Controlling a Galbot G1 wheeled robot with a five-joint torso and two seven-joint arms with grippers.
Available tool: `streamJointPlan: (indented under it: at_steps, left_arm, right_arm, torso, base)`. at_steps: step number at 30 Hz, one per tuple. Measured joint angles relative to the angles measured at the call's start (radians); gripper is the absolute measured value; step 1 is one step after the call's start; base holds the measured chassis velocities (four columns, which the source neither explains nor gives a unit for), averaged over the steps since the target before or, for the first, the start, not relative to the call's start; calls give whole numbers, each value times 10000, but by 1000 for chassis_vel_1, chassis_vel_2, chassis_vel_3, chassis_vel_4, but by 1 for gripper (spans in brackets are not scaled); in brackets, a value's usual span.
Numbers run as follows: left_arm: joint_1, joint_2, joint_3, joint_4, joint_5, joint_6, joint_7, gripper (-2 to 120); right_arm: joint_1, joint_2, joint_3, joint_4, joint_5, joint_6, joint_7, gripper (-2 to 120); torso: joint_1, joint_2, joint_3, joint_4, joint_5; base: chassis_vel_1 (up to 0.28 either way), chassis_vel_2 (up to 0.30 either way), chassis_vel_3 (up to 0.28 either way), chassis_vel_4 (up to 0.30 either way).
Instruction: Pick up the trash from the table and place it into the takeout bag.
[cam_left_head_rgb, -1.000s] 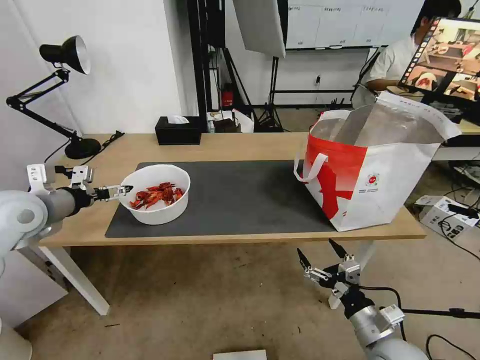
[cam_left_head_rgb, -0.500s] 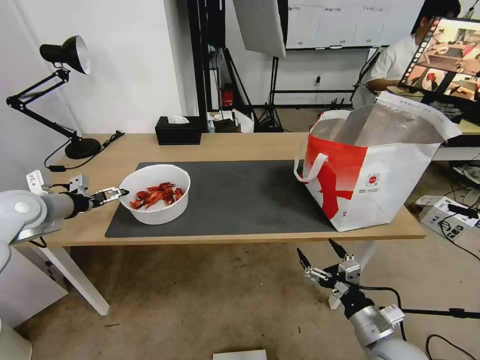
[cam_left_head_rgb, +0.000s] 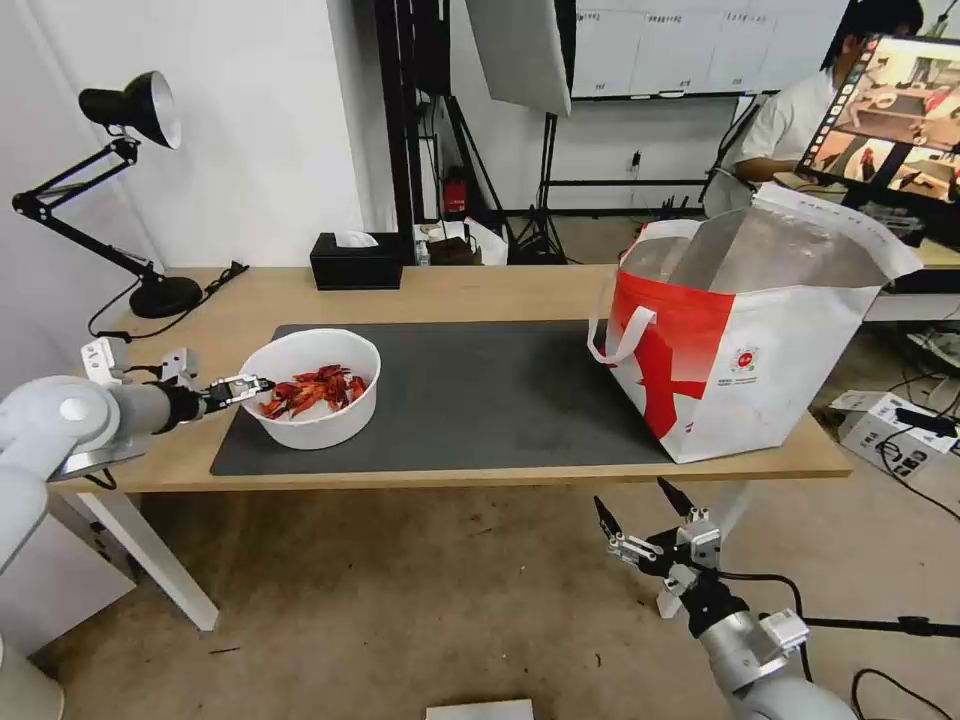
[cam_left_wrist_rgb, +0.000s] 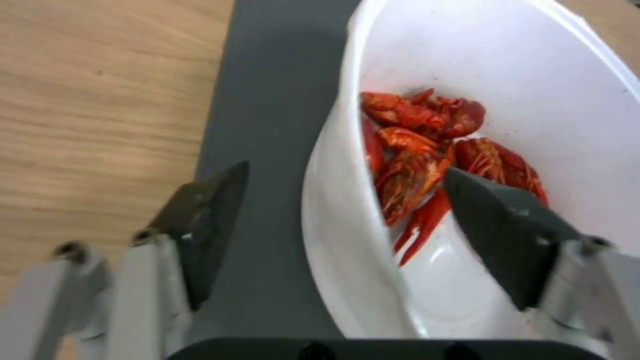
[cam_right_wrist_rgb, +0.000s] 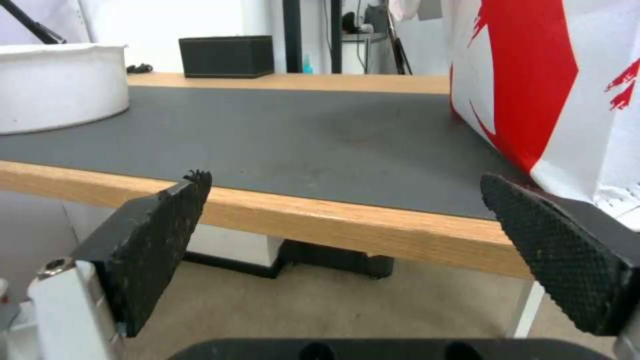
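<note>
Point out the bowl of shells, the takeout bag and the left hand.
bowl of shells (cam_left_head_rgb: 320, 425), head view, front wall.
takeout bag (cam_left_head_rgb: 800, 360), head view, white side panel.
left hand (cam_left_wrist_rgb: 347, 200), left wrist view, open, straddling the bowl's rim.

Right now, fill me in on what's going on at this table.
The robot is clearing trash into the takeout bag, which stands open at the table's right end. Its left hand is open at the white bowl of crayfish shells on the grey mat, one finger outside the rim and one inside, not closed on it. The bowl sits on the mat. The right hand hangs open below the table's front edge, idle.
</note>
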Motion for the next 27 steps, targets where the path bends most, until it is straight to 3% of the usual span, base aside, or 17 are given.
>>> streamJointPlan:
  at_steps: [6,12,14,20,27]
  left_arm:
    - [-36,37,70,-34,14,-3,0,57]
    - [69,34,77,-93,43,-8,10,29]
    - [70,33,79,-96,45,-8,12,27]
    - [64,25,155,-146,77,-12,17,1]
    - [61,70,152,-388,80,-127,35,0]
  right_arm:
    - [0,0,0,0,0,0,0,100]
    - [0,0,0,0,0,0,0,100]
    - [0,0,0,0,0,0,0,100]
    - [0,0,0,0,0,0,0,100]
    - [0,0,0,0,0,0,0,100]
  torso:
    - [0,0,0,1,-1]
    - [0,0,0,1,-1]
    - [0,0,0,1,-1]
    - [0,0,0,1,-1]
    - [0,1,0,1,-1]
  base:
    - [0,0,0,0]
    - [0,0,0,0]
    - [0,0,0,0]
    - [0,0,0,0]
    - [0,0,0,0]
